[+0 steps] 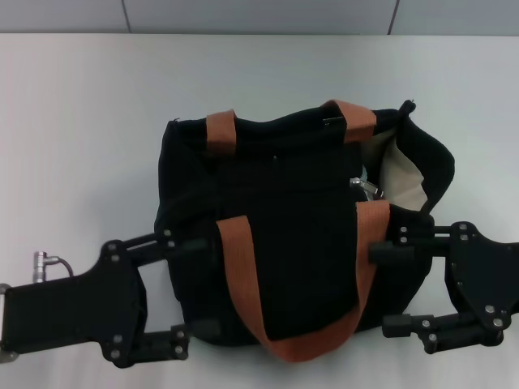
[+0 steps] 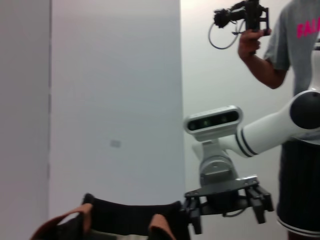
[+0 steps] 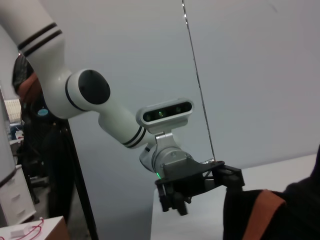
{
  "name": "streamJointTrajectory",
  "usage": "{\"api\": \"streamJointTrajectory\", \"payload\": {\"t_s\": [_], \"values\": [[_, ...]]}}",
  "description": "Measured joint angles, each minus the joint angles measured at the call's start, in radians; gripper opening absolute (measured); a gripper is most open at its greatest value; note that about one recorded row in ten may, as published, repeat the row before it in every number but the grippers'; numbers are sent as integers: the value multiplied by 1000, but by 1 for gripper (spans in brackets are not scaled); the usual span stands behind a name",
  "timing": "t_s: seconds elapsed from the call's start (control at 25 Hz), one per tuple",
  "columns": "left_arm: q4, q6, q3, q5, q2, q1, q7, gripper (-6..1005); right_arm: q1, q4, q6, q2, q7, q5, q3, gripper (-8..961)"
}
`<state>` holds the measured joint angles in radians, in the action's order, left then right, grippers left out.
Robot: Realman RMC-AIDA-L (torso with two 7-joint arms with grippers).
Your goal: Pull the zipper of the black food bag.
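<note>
Black food bag (image 1: 292, 235) sits in the middle of the white desk (image 1: 81, 121), close in front of the robot, with one arm on each side of it.

Nearest to the robot, an orange strap (image 1: 259, 324) hangs down the front of the bag in a big loop. The left gripper (image 1: 190, 288) is at the bag's left side. Its fingers (image 1: 195, 243) are spread wide, and their tips touch or nearly touch the black cloth. They hold nothing. The right gripper (image 1: 397, 288) is at the bag's right side. Its fingers (image 1: 389, 251) are spread wide too, close against the bag, and they hold nothing either.

A bit farther back, on top of the bag, a small silver zipper pull (image 1: 366, 186) shows near the right end. Beside it the top gapes, and the pale lining (image 1: 404, 174) inside can be seen. Toward the left the top looks shut, but the dark cloth hides the zipper line, so I cannot tell how much of it is closed.

Farthest back, a second orange strap (image 1: 220, 130) crosses the rear edge.

So the bag is open at its right end and no fingers are on the pull. This could be a bag partly opened or one partly closed; I cannot tell which. For any more pulling, fingers would need to pinch that silver pull.
</note>
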<state>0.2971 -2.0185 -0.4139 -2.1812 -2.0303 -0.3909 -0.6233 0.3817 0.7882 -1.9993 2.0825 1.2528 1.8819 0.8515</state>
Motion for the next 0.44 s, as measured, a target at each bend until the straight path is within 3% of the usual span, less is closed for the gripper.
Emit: {"api": "streamJointTrajectory", "payload": {"t_s": [0.44], "values": [[65, 2, -9, 29, -24, 9, -33, 745, -8, -12, 8, 2, -51, -22, 7, 768]]}}
